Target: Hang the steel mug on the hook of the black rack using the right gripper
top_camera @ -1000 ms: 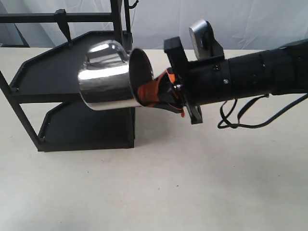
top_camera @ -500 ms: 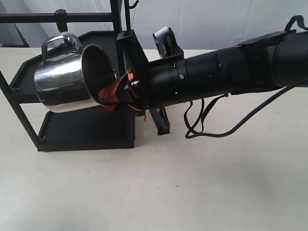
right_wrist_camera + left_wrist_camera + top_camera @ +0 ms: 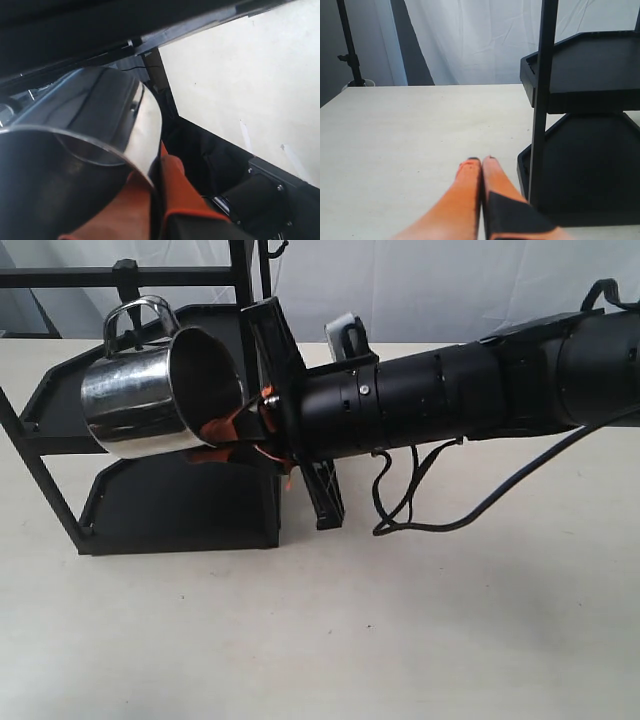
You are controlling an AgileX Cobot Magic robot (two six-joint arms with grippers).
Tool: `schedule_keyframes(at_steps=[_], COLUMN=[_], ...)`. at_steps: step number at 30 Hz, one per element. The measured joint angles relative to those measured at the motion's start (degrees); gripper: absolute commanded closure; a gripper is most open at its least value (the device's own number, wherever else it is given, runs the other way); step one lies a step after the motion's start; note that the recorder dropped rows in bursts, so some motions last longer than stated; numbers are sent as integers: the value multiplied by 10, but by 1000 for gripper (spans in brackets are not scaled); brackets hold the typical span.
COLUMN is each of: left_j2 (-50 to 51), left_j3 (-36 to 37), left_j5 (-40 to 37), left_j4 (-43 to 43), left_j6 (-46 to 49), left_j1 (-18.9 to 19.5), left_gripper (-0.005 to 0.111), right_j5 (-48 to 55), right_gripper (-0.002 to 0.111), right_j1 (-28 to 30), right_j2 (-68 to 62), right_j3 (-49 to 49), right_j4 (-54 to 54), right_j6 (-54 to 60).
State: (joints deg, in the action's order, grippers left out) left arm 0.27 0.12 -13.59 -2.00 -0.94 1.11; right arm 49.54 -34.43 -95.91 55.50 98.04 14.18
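The steel mug [image 3: 150, 400] hangs tipped on its side in front of the black rack [image 3: 150, 510], mouth toward three o'clock, handle loop up at twelve o'clock just under the hook [image 3: 126, 280]; whether they touch is unclear. No readable writing shows on anything. The right claw [image 3: 232, 435] reaches in from three o'clock on a level, thick black arm, its orange fingers [image 3: 172, 185] pinching the mug's rim, one inside, one outside. The left claw [image 3: 481, 162] lies low over the pale bench [image 3: 410, 130], fingers pressed together, beside a rack post [image 3: 540, 100].
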Motion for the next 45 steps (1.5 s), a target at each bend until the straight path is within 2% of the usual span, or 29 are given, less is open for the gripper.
schedule_keyframes(at_steps=[13,16,20,22,36,43,45], left_j2=[0,0,0,0,0,0,0], left_j3=[0,0,0,0,0,0,0], left_j5=[0,0,0,0,0,0,0], left_j4=[0,0,0,0,0,0,0], left_j6=[0,0,0,0,0,0,0], left_j1=[0,0,0,0,0,0,0], left_gripper=[105,105,105,105,105,105,105], right_j5=[48,50,56,57,78,72,71], right_gripper=[108,93,58,52,51,52,58], right_j1=[0,0,0,0,1,51,67], right_j2=[-61,-63,-65,-66,-53,-14,-1], right_j3=[4,4,4,4,4,4,4], right_j4=[19,20,12,5,-3,-20,-42], right_j6=[-19,-4,8,9,71,106,107])
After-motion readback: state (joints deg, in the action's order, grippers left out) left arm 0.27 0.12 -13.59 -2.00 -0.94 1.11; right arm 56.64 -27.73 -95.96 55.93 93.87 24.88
